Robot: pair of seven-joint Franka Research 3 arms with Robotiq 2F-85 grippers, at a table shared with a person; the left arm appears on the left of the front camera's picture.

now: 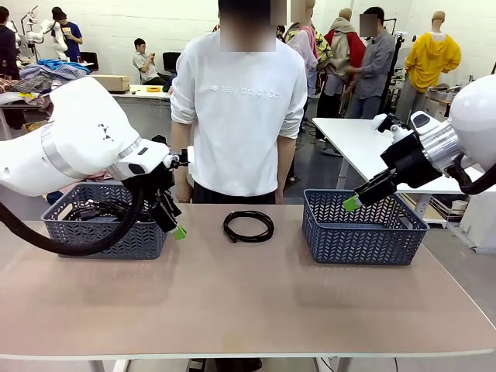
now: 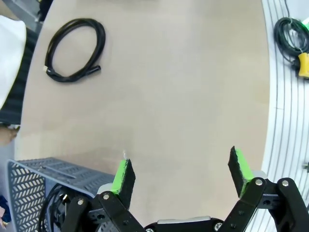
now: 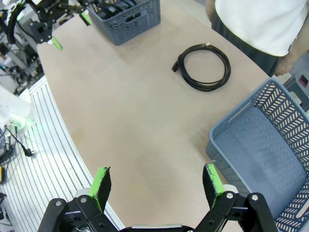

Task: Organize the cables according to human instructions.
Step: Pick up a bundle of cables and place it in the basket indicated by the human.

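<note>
One black cable (image 1: 270,227) lies coiled flat on the table's far middle, in front of the person; it also shows in the left wrist view, cable (image 2: 100,46), and the right wrist view, cable (image 3: 227,67). More black cables (image 1: 93,209) lie in the left basket (image 1: 101,240). My left gripper (image 1: 172,221) hangs open beside that basket's right end, its fingers (image 2: 123,176) wide apart over bare table. Above the right basket's (image 1: 360,240) near left corner, my right gripper (image 1: 355,201) is open too, holding nothing, its fingers (image 3: 212,181) spread.
The person stands at the far edge behind the coil, arms down, a hand (image 3: 285,63) near the right basket (image 3: 231,125). Both grey baskets flank the bare tabletop (image 1: 248,294). In the right wrist view the left arm's gripper (image 3: 71,31) shows by the left basket (image 3: 125,19).
</note>
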